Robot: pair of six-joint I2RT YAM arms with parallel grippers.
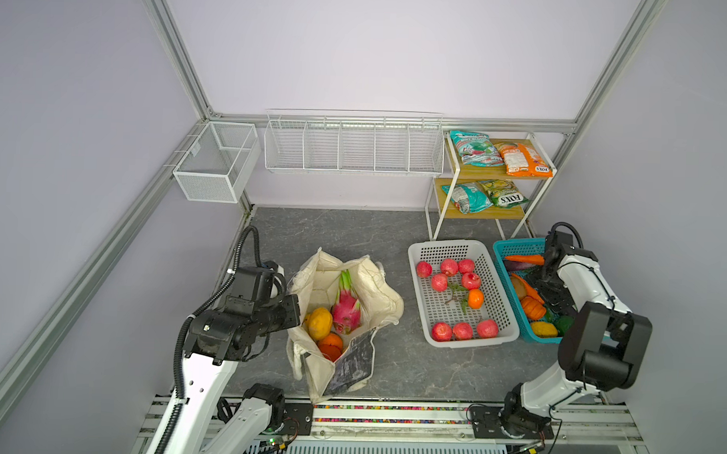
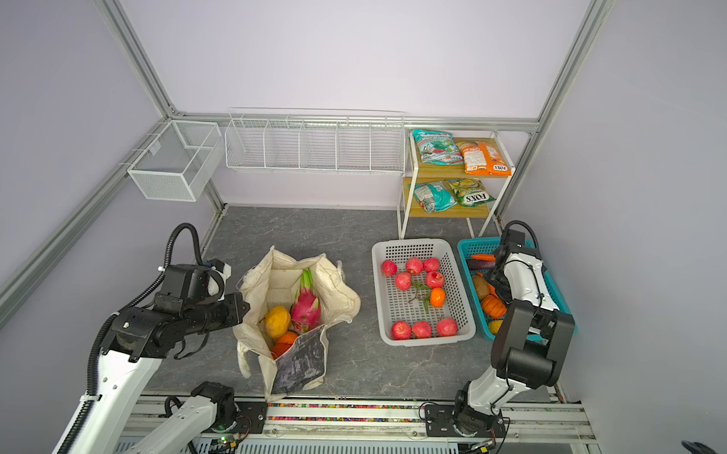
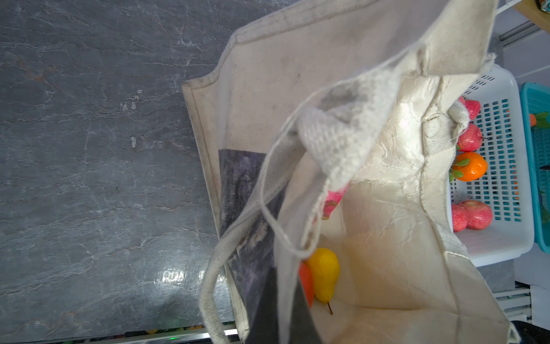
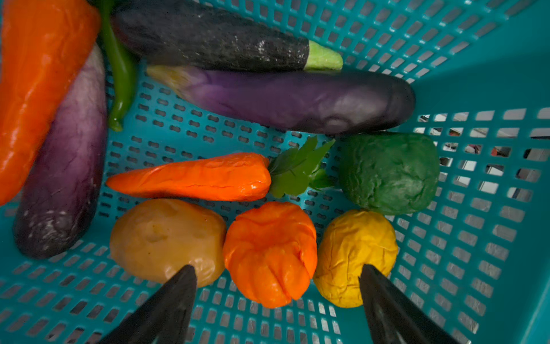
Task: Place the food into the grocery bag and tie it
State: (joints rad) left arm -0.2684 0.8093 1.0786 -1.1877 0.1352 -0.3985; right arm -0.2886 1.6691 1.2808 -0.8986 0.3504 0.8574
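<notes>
Right wrist view: right hand (image 4: pixel 277 267) spread wide, straddling the ribbed orange pumpkin (image 4: pixel 270 253) ahead; left hand (image 1: pixel 295 315) clamped on the cream canvas tote (image 1: pixel 376 286), likely propping it open.

Dragon fruit (image 1: pixel 345 308) lies in the tote (image 1: pixel 382 293) — basket (image 1: pixel 474 342) to its right.

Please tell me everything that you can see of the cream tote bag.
The tote bag is creased cream canvas with a dark marbled panel on its near side. It stands open on the grey table. Inside lie a dragon fruit, a yellow-orange fruit, an orange and a yellow pear. One loop handle hangs down outside. The left gripper meets its left rim; its fingers are hidden.
</notes>
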